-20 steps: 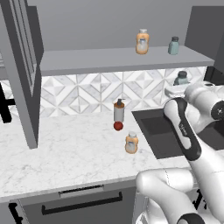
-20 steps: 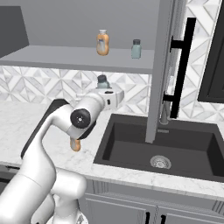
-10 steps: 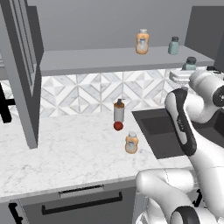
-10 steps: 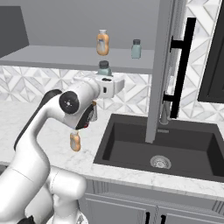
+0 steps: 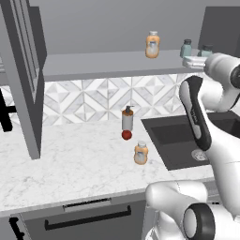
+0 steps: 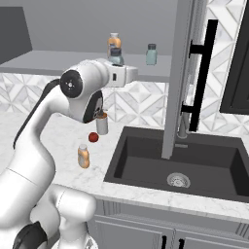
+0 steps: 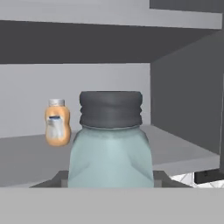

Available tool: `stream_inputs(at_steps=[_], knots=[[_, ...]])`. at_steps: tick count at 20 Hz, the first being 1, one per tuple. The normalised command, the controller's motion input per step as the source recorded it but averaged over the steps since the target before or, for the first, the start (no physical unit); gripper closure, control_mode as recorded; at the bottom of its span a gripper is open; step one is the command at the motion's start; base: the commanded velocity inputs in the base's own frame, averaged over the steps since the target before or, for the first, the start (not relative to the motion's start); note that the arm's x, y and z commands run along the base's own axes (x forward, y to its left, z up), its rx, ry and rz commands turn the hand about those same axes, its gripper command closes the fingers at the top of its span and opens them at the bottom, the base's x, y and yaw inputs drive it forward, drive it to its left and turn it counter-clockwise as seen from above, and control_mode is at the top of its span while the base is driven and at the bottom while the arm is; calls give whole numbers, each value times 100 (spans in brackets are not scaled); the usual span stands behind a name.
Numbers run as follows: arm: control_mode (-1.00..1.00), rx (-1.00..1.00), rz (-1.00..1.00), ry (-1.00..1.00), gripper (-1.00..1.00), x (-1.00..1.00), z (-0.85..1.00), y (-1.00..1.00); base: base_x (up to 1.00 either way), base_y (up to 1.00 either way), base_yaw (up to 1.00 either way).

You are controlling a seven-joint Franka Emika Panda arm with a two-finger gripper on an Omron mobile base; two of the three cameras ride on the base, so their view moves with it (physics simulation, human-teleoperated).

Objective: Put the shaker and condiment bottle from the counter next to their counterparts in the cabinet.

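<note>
Layout from where I sit: counter below, cabinet shelf above, sink to the right.

On the counter (image 5: 70, 164) I see the condiment bottle (image 5: 140, 153) standing nearest me, with a pump dispenser (image 5: 127, 118) behind it toward the backsplash and a small round thing (image 5: 126, 135) just before the dispenser. The sink (image 6: 185, 165) lies right of all three. Up on the cabinet (image 5: 93, 65) shelf, the twin bottle (image 5: 152, 45) stands left of the twin jar (image 5: 186, 48). The shaker (image 7: 110, 144) sits in my gripper (image 6: 116, 63) at shelf height, at the shelf's front edge; in my hand view the twin bottle lies behind it, to its left.
</note>
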Motion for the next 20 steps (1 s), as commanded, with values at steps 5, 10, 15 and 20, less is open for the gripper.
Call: stream_inputs(at_steps=[5, 10, 15, 20], knots=[[-100, 0, 0, 10, 100, 25, -2, 0, 0, 0, 0], [-100, -2, -3, 1, 100, 18, -22, 0, 0, 0, 0], [-100, 0, -2, 0, 100, 15, 0, 0, 0, 0, 0], [-100, -1, 0, 0, 100, 22, 0, 0, 0, 0, 0]])
